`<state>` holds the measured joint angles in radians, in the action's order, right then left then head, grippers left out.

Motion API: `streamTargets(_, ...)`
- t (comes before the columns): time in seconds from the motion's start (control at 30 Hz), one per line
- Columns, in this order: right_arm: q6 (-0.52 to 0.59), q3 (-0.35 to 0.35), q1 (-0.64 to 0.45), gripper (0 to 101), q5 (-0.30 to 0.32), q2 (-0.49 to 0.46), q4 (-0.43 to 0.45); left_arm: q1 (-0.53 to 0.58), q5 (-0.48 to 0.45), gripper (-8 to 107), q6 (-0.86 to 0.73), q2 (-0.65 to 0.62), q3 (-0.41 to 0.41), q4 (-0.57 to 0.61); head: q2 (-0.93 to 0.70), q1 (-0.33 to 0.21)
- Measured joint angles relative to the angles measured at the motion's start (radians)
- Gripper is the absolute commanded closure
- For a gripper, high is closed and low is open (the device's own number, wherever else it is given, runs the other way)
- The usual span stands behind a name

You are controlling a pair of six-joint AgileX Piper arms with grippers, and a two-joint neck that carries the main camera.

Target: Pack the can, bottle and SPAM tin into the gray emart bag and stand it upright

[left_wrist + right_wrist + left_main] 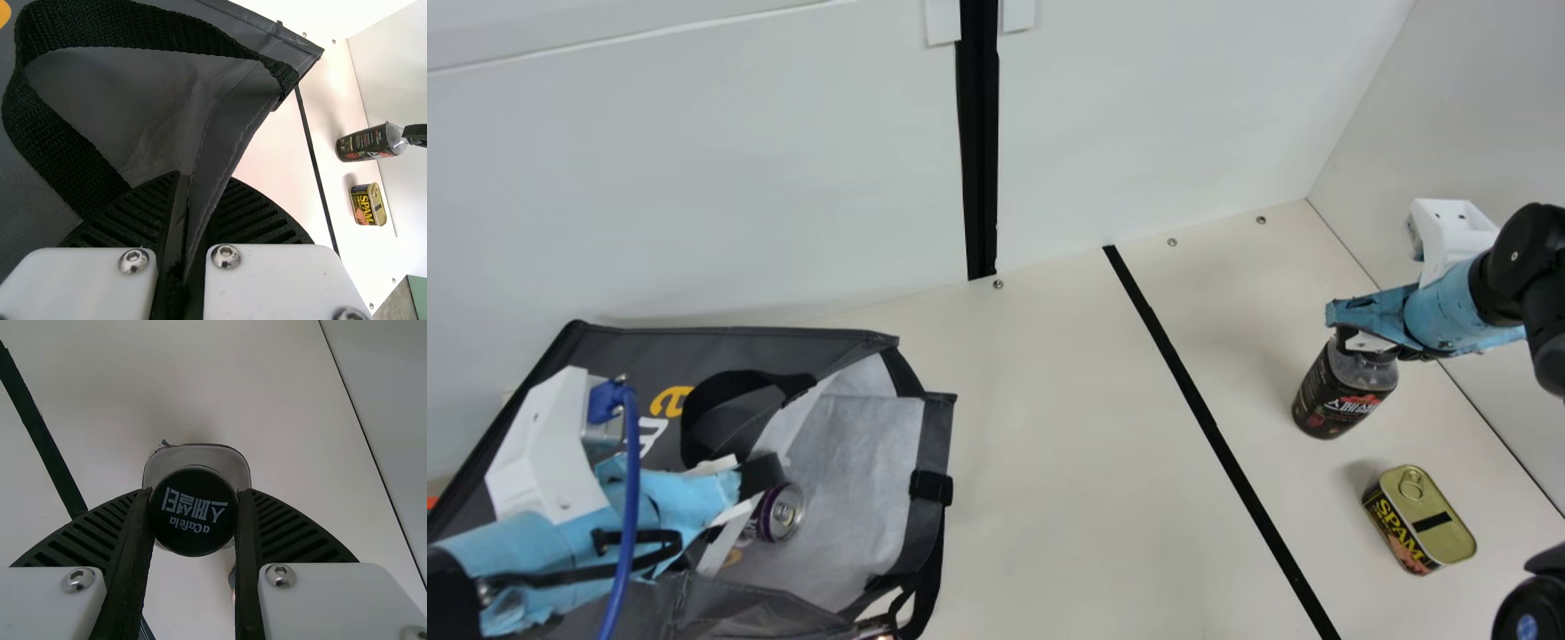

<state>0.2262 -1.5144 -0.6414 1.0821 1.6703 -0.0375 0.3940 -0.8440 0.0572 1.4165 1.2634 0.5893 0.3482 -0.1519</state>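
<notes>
My left gripper (754, 480) is over the mouth of the gray bag (783, 342), which lies on its side; in the left wrist view the left gripper (190, 213) is shut on the rim of the bag (233, 133). The purple can (783, 513) lies inside the opening, end outward. At the right, my right gripper (1356, 331) is at the top of the dark bottle (1338, 400). The right gripper (193, 520) has its fingers pressed against both sides of the bottle's black cap (193, 510). The SPAM tin (1421, 520) stands on the table near the bottle.
A black tape line (1209, 418) crosses the cream table (1067, 462) between the bag and the bottle. White walls rise behind the table and at its right side. Bare tabletop lies between the bag's mouth and the tape.
</notes>
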Motion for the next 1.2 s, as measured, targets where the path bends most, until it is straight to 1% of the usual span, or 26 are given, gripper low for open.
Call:
streamTargets(0.1,0.008,-0.004,0.0,101,0.002,0.003,-0.008,0.0,0.0,107,0.0,0.0,0.0,0.0,-0.002,0.0)
streamTargets(0.33,0.037,-0.025,0.002,101,0.041,0.0,-0.055,0.0,0.0,107,0.0,0.0,0.0,0.0,0.0,0.0)
streamTargets(0.6,0.085,-0.047,0.026,101,0.041,-0.021,-0.09,0.0,0.0,107,0.0,0.0,0.0,0.0,0.0,0.0)
streamTargets(0.67,0.1,-0.052,0.036,101,0.049,-0.028,-0.096,0.0,0.0,107,0.0,0.0,0.0,0.0,-0.002,0.0)
streamTargets(0.97,0.157,-0.056,0.079,101,0.065,-0.063,-0.124,0.0,0.0,107,0.0,0.0,0.0,0.0,0.0,0.0)
streamTargets(1.2,0.211,-0.043,0.12,101,0.086,-0.1,-0.146,0.0,0.0,107,0.0,0.0,0.0,0.0,0.0,0.0)
